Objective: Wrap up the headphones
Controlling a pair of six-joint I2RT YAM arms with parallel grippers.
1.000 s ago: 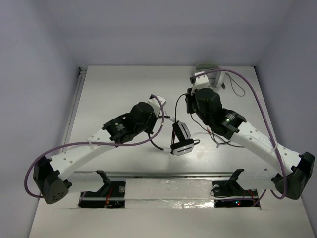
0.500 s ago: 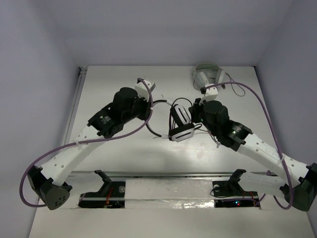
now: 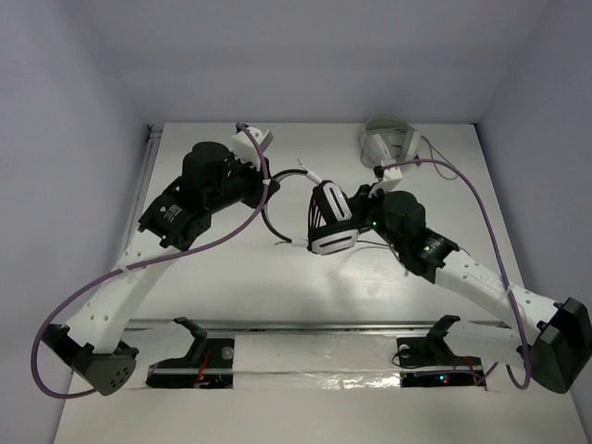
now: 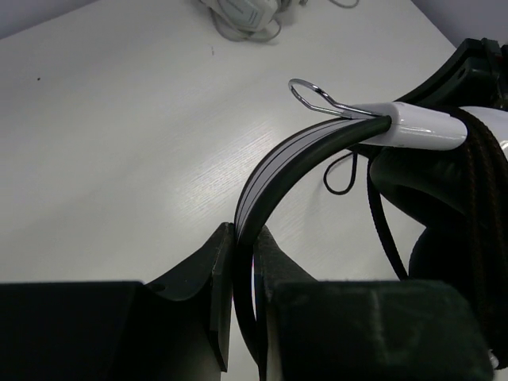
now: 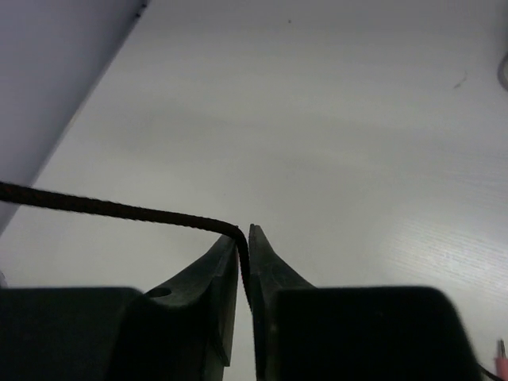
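The headphones (image 3: 331, 218) hang tilted over the middle of the table, with black cable wound several times round the white-and-black ear cups (image 4: 425, 131). My left gripper (image 3: 269, 188) (image 4: 244, 232) is shut on the thin black headband (image 4: 295, 152), which arcs from the jaws up to the cups. Just right of the cups, my right gripper (image 3: 363, 200) (image 5: 244, 230) has its jaws pinched on the thin black cable (image 5: 103, 208). From the fingertips the cable runs taut to the left.
A second pair of pale grey headphones (image 3: 388, 140) (image 4: 246, 12) with a grey cable lies at the far right of the table. Walls close in the left, far and right sides. Two dark mounts (image 3: 194, 338) sit along the near rail.
The left arm has drawn back to the far left, carrying the headphones away from the near edge. The right arm has come nearer and lower beside the cups, with the cable in its jaws.
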